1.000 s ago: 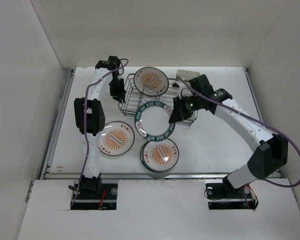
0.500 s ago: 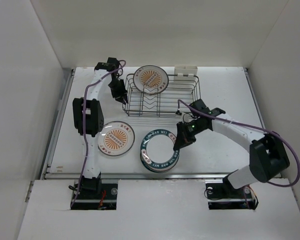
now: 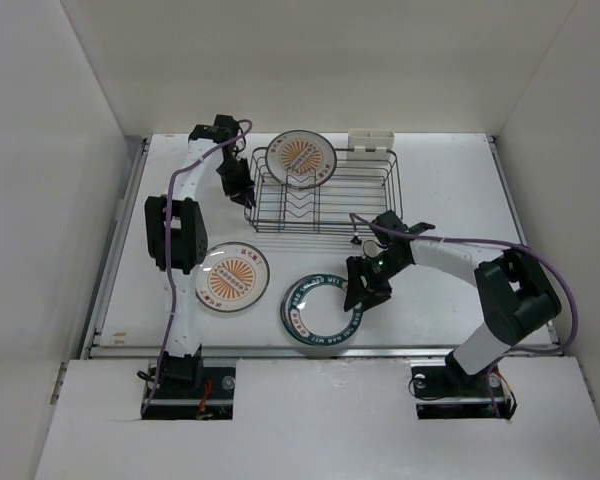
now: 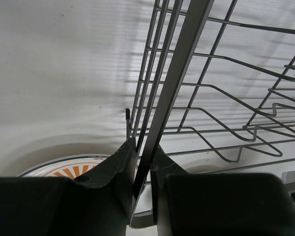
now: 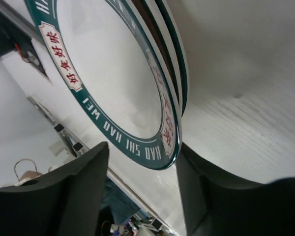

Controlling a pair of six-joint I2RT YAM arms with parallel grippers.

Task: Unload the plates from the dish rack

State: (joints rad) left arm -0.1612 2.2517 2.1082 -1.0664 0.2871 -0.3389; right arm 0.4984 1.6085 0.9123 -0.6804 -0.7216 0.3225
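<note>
teal-rim plate [image 3: 321,309] lowered onto stack [image 5: 181,73] | R jaws spread | L jaws pinch rack [image 4: 177,69] wire

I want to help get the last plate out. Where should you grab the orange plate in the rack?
Probably by its top rim, coming down from above. The plate leans on edge in the far left corner of the rack, so the wires fence in its lower part and only the upper edge sticks out free.

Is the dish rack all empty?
No, one plate with an orange sunburst stands in the dish rack at its far left corner.
</note>
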